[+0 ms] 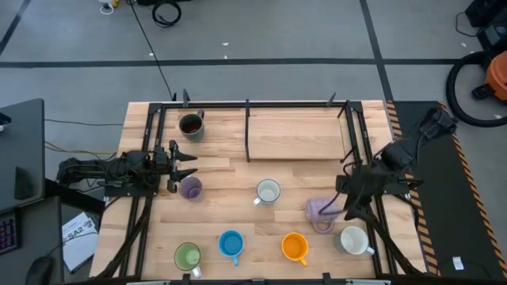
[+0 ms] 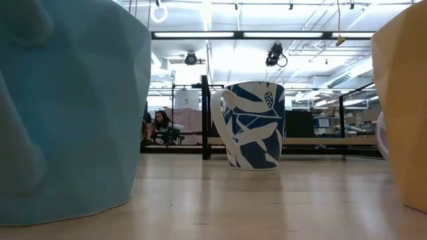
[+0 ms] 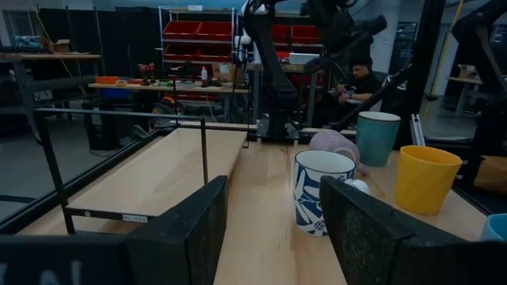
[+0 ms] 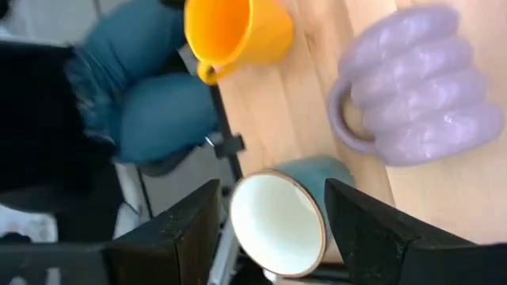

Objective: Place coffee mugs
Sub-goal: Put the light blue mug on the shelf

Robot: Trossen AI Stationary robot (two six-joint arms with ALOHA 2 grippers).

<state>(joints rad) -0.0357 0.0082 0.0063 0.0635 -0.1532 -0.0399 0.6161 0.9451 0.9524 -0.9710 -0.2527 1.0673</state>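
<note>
My left gripper (image 1: 190, 164) is open and empty, level above the table's left side, just far of the small lilac mug (image 1: 190, 188). The white mug with blue leaves (image 3: 321, 194) stands ahead of it. My right gripper (image 1: 347, 210) is open and empty, pointing down between the ribbed lavender mug (image 4: 420, 87), which lies on its side, and a teal mug with a white inside (image 4: 277, 229), which shows between its fingers. The dark mug (image 1: 191, 125) stands far left. The green (image 1: 188, 256), blue (image 1: 230, 244) and orange (image 1: 294, 247) mugs stand along the near edge.
A raised wooden shelf (image 1: 297, 134) in a black metal frame stands at the table's far middle. Black rails (image 1: 146, 198) run along both sides of the table. People sit in the room beyond the table (image 3: 360, 79).
</note>
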